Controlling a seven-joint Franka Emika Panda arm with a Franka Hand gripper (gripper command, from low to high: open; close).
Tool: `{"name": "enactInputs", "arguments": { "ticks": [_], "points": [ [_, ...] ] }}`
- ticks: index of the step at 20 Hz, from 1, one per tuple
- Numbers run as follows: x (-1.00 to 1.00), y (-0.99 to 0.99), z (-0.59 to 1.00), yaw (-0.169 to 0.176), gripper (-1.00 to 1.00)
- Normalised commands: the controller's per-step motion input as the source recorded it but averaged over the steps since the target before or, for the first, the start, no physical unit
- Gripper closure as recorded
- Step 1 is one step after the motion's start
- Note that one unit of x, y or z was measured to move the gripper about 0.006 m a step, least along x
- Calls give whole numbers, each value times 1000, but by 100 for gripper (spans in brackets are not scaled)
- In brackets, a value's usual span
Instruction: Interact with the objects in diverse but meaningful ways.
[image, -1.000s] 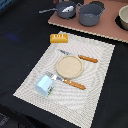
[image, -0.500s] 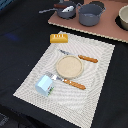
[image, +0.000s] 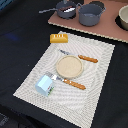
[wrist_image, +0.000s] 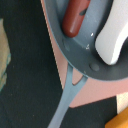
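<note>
The yellow-orange bread loaf (image: 58, 38) lies at the far corner of the striped placemat (image: 100, 75). The pale blue carton block (image: 45, 84) rests on the placemat's near corner, toward the exterior view's left. The wrist view looks straight down into a grey long-handled pan (wrist_image: 75, 57) that holds the reddish-brown sausage stick (wrist_image: 75, 17) and a white piece (wrist_image: 112, 42). That pan also shows at the back of the exterior view (image: 66, 9). Neither view shows my gripper or its fingers.
A round tan plate (image: 69, 66) sits mid-placemat, with a wooden-handled fork (image: 82, 58) and knife (image: 70, 82) beside it. A larger grey pot (image: 91, 14) and a pale bowl (image: 123, 17) stand on the brown board (image: 107, 29). The pan's handle (wrist_image: 67, 100) juts over the board's edge.
</note>
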Motion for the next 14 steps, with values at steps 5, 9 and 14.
{"name": "enactInputs", "arguments": {
  "ticks": [5,9,14],
  "points": [
    [213,-703,543,-68,-100],
    [501,-682,269,-37,-100],
    [476,-750,0,-14,-100]
  ]
}}
